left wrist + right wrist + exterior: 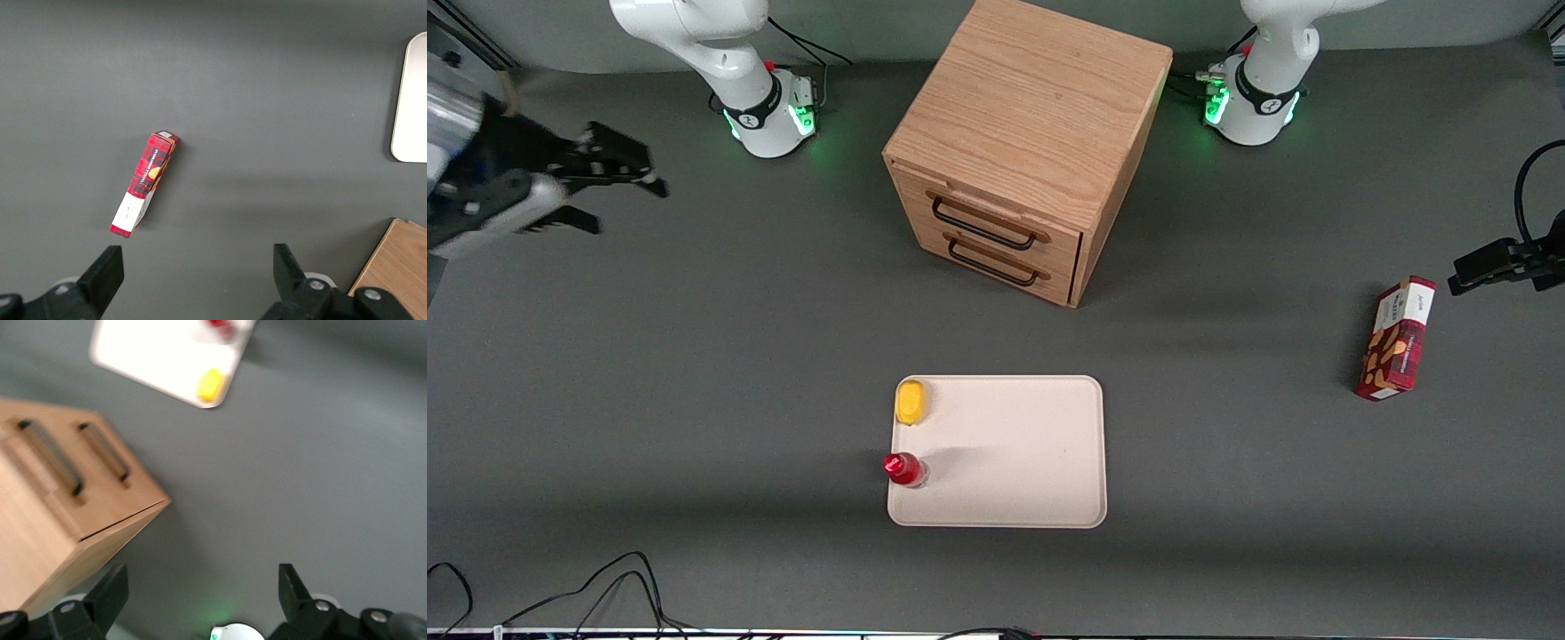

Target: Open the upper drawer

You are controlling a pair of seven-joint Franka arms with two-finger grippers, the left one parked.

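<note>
The oak cabinet point(1032, 98) stands at the middle of the table, farther from the front camera than the tray. Its upper drawer point(996, 206) is shut, its black wire handle point(983, 224) standing out from the front, and the matching drawer point(1005, 260) sits beneath it. My right gripper point(627, 206) hangs open and empty above the table toward the working arm's end, well apart from the cabinet. In the right wrist view the gripper point(202, 587) is open over bare table, with the cabinet point(73, 553) beside it and the upper drawer's handle point(52, 459) in sight.
A white tray point(1014, 444) lies nearer the front camera than the cabinet, with a yellow object point(911, 402) and a red-capped bottle point(904, 468) at its edge. A red box point(1396, 340) lies toward the parked arm's end. Cables point(605, 587) run along the table's near edge.
</note>
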